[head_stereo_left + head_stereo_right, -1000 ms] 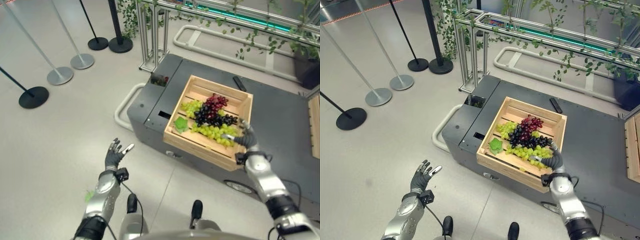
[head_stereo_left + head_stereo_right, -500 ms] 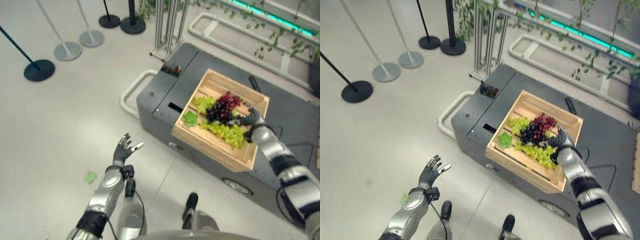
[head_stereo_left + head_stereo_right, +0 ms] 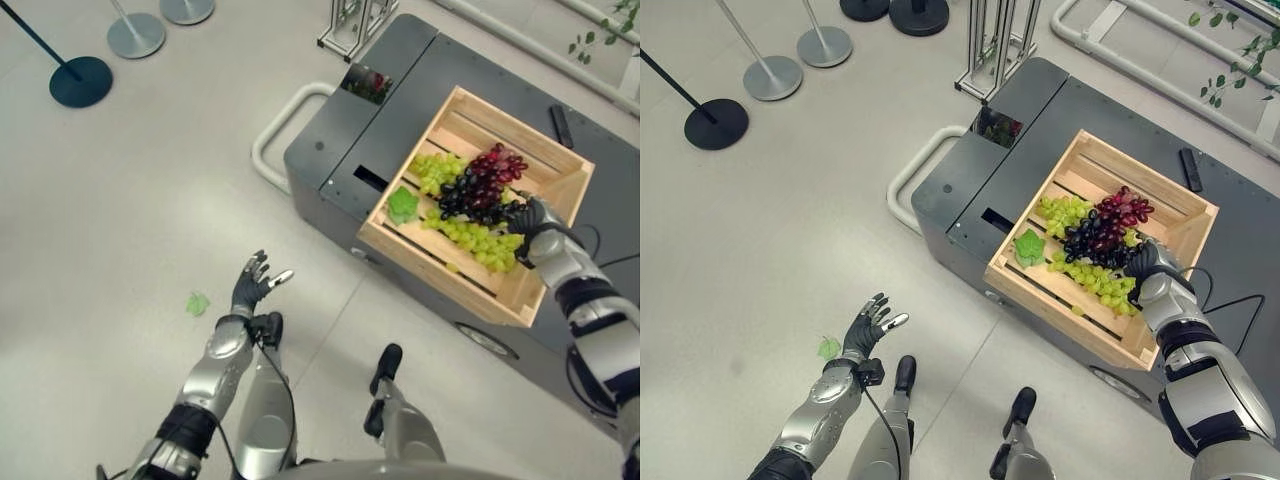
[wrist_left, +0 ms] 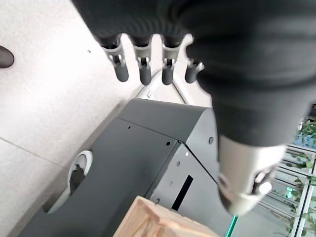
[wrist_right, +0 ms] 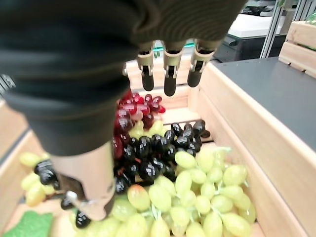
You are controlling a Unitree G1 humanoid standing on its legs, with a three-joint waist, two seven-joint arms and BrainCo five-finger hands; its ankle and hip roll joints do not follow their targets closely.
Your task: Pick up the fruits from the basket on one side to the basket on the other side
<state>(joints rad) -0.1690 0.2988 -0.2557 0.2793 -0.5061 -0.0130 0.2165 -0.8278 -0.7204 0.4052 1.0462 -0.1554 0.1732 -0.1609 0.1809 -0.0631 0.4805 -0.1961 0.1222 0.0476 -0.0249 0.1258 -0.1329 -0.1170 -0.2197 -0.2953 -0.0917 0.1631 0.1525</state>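
Here the right hand (image 3: 528, 216) hovers over the grapes in the wooden crate (image 3: 466, 108), its fingers straight and gripping nothing.

In the left eye view, the dark grapes (image 3: 466, 200) lie mid-crate, the red grapes (image 3: 497, 166) beyond them, green grapes (image 3: 482, 243) nearer, and the hand sits at the crate's right side above the dark cluster. In the right eye view, the left hand (image 3: 866, 330) hangs spread over the floor, well apart from the cart (image 3: 1040, 120). In the right wrist view, fingers (image 5: 169, 71) stand apart above the fruit, thumb (image 5: 89, 190) low among the dark grapes. To grasp well, the hand should likely drop onto one bunch and close round its top, near the stem, not loose berries.
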